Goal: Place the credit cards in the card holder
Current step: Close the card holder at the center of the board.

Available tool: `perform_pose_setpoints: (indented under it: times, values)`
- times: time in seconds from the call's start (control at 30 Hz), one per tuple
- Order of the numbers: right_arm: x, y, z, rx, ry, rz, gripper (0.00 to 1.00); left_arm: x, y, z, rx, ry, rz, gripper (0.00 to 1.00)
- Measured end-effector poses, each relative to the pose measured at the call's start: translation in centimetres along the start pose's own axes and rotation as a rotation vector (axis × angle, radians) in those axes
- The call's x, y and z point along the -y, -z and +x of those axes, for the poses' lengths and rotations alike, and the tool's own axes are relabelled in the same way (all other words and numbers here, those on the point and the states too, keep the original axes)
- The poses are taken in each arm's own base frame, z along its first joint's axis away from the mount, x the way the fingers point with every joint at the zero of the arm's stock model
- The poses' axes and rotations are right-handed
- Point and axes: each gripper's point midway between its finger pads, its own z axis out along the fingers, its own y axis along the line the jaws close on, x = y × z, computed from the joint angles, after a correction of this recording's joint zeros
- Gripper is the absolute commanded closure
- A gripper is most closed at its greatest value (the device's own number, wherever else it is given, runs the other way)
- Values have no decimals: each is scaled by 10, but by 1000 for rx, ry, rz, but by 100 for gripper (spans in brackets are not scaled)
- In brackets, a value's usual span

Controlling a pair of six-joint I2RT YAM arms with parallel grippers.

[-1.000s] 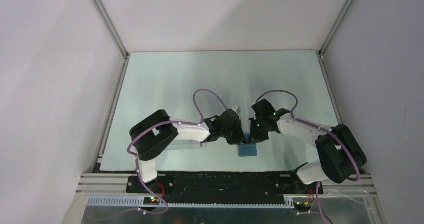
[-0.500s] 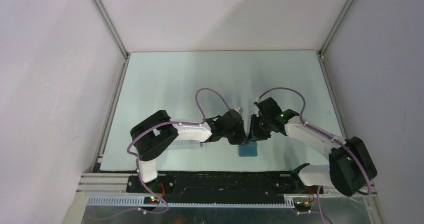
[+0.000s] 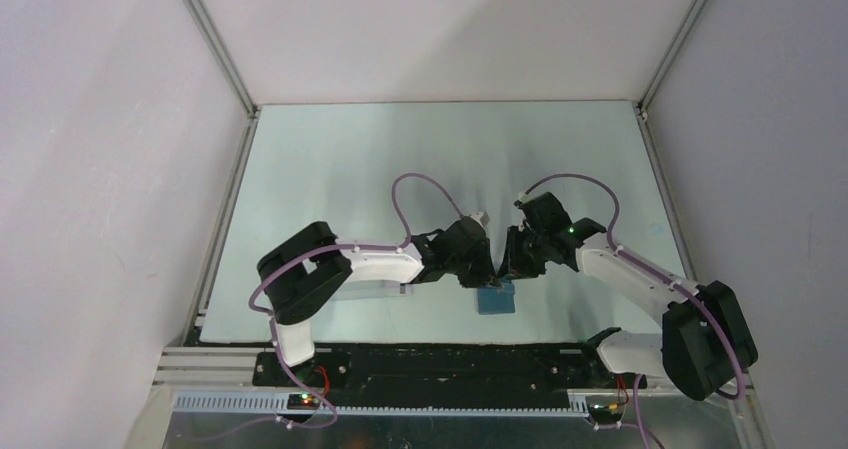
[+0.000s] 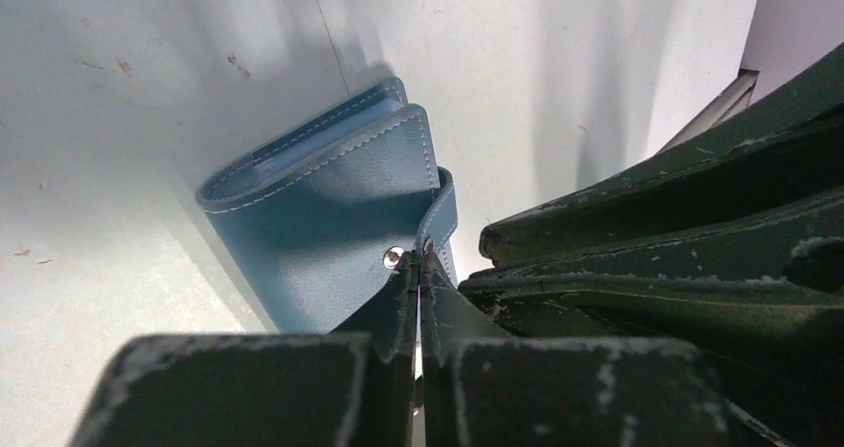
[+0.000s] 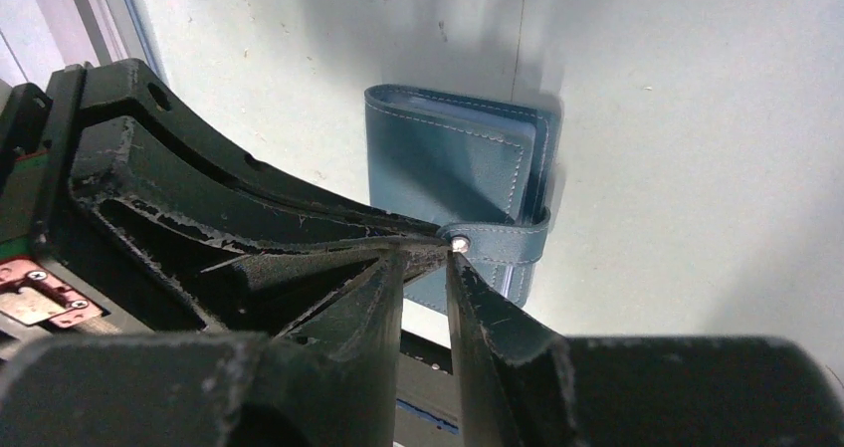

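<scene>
Your card holder [image 3: 495, 301] lies flat on the table [image 3: 350, 159], near edge, about the middle. It's folded, with the clasp tab [image 5: 508, 240] wrapped round its edge. Only pale blue pockets peek out, and you can't tell what's in them. Your left gripper [image 4: 418, 263] is pressed together, tips right at the tab's snap. Your right gripper [image 5: 426, 263] sits there too, fingers a little apart. A clear box [image 5: 60, 9] sits off to the left, contents hidden.

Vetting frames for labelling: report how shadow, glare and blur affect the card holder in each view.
Top external: card holder tiny and soft, faint sheen on the table. Left wrist: sharp, its cover shadowed. Right wrist: sharp, better lit, nearest foreground soft.
</scene>
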Motion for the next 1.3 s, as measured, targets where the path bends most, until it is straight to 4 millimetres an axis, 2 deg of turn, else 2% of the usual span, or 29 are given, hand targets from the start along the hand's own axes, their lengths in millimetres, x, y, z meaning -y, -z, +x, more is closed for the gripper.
perform_pose_setpoints:
  times: [1.0,1.1,1.2,1.3]
  values:
    - [10,-11,13,-60,-16,28,77,-8,0,9,-20,-20,-39,100]
    - [10,-12,13,-63,-17,30,82,-11,1,11,-25,-20,-52,100]
    - [11,-13,15,-70,-15,34,94,-14,1,13,-33,-23,-64,100]
    - [12,-16,18,-85,-7,42,100,-15,1,13,-35,-23,-66,100]
